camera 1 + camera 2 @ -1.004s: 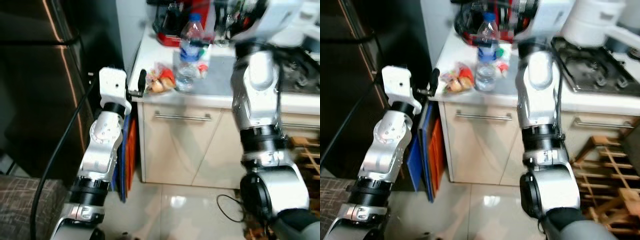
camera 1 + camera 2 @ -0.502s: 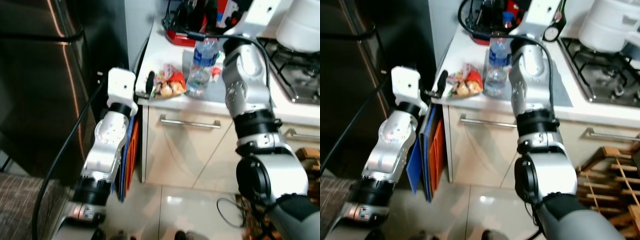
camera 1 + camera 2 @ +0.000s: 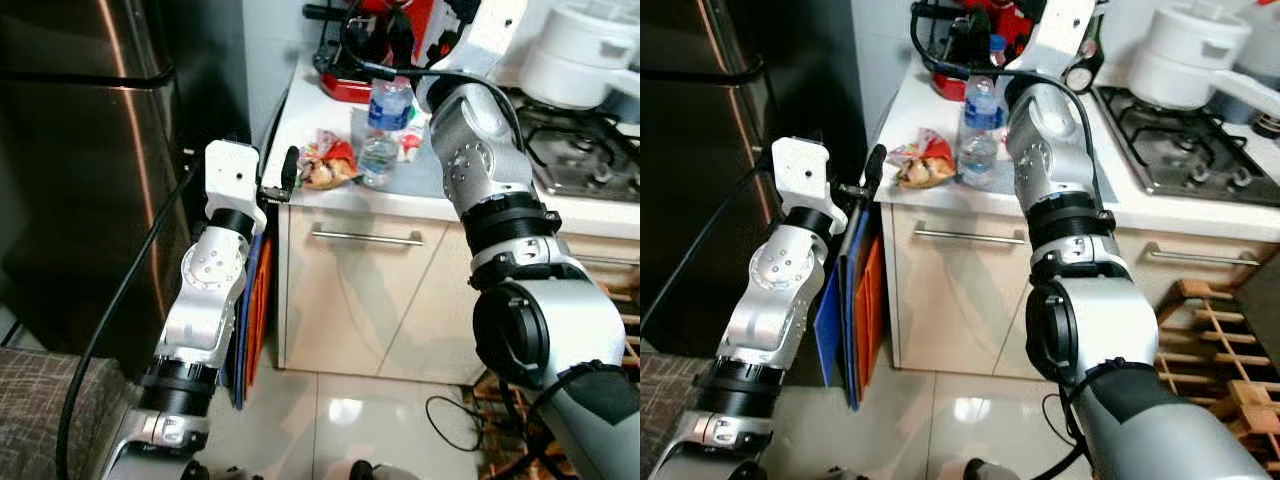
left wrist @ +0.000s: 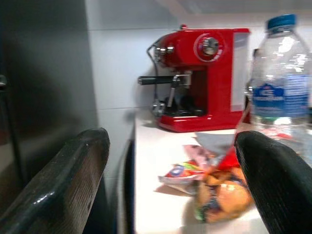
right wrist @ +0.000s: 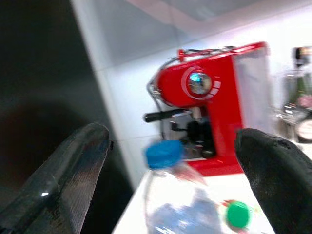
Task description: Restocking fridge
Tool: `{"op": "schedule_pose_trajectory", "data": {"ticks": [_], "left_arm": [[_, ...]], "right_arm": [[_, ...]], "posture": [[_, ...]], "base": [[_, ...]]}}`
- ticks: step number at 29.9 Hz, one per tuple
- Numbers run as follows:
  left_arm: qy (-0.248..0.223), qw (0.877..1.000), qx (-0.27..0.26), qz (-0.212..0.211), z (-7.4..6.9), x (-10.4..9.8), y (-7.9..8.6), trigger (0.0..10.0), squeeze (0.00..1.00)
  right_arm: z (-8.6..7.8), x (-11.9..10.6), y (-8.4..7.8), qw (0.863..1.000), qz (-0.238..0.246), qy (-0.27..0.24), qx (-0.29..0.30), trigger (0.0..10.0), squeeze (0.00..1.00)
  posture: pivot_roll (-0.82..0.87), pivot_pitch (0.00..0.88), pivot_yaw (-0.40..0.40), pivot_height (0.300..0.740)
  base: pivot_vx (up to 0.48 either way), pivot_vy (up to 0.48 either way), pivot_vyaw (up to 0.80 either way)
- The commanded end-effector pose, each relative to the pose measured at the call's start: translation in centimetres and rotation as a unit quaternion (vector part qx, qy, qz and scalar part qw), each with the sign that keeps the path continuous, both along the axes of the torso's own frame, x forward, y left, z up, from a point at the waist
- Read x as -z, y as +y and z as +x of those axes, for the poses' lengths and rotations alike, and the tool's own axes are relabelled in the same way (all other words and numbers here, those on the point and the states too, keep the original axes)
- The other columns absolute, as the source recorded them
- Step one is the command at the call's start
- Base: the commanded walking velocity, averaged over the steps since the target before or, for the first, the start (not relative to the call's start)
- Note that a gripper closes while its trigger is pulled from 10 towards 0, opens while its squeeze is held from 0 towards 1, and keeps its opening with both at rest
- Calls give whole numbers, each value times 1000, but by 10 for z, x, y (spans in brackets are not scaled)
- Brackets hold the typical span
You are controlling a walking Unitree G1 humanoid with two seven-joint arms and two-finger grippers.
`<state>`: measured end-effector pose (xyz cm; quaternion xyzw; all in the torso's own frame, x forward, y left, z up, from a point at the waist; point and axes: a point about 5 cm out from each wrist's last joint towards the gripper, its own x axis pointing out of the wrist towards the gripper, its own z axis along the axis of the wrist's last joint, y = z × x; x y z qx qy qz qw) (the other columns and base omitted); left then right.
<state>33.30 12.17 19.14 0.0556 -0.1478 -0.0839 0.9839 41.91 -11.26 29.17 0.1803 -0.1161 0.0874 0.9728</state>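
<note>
**A:** What is nearest the robot?

**B:** Its left gripper (image 4: 170, 161), raised just off the front left corner of the white counter (image 3: 300, 125), fingers spread wide with nothing between them. It points at a snack bag (image 3: 327, 166) lying near that corner, probably lined up to take it.

**A:** And the bottle?

**B:** The water bottle (image 3: 381, 130) stands upright just right of the snack bag, a little in from the counter's front edge. The right gripper (image 5: 170, 180) hovers in front of it, at about the height of its blue cap (image 5: 164, 154), fingers apart and empty, seemingly placed for a grasp from the front.

**A:** What lies beyond?

**B:** A red coffee machine (image 4: 200, 78) sits at the counter's back edge against the wall. The dark fridge (image 3: 90, 160) stands past the counter's left end, its door shut, so restocking has barely begun.
</note>
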Motion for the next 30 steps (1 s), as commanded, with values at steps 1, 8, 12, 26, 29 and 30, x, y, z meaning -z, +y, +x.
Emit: {"op": "schedule_pose_trajectory", "data": {"ticks": [1, 8, 12, 26, 29, 30], "left_arm": [[-4, 1000, 7, 4, -2, -2, -2, 10000, 0], [3, 1000, 0, -2, -6, 0, 0, 10000, 0], [-3, 1000, -2, 4, -10, 1, 0, 10000, 0], [-18, 999, 13, 24, -34, 6, 7, 10000, 0], [-2, 998, 41, 50, -46, 13, 9, 10000, 0], [8, 997, 45, 61, -50, 18, 13, 10000, 0]], "right_arm": [[2, -3, -3, 1000, 4, 10, 3, 10000, 0], [7, 14, 0, 998, 0, 65, -8, 10000, 0], [5, 8, 4, 999, -22, 33, -1, 10000, 0], [-93, 75, -25, 959, -198, -162, 123, 10000, 0], [-133, 116, -45, 959, -223, -110, 139, 10000, 0], [-142, 125, -48, 959, -226, -97, 143, 10000, 0]], "posture": [[13, 0, -49, 740], [28, 0, -66, 740], [41, 0, -91, 740], [-22, 0, -51, 740], [-48, 0, -19, 740], [-56, 0, -10, 740]], "base": [[0, 0, 0], [0, 0, 0], [0, 0, 0], [0, 0, 0], [0, 0, 0], [0, 0, 0]]}}
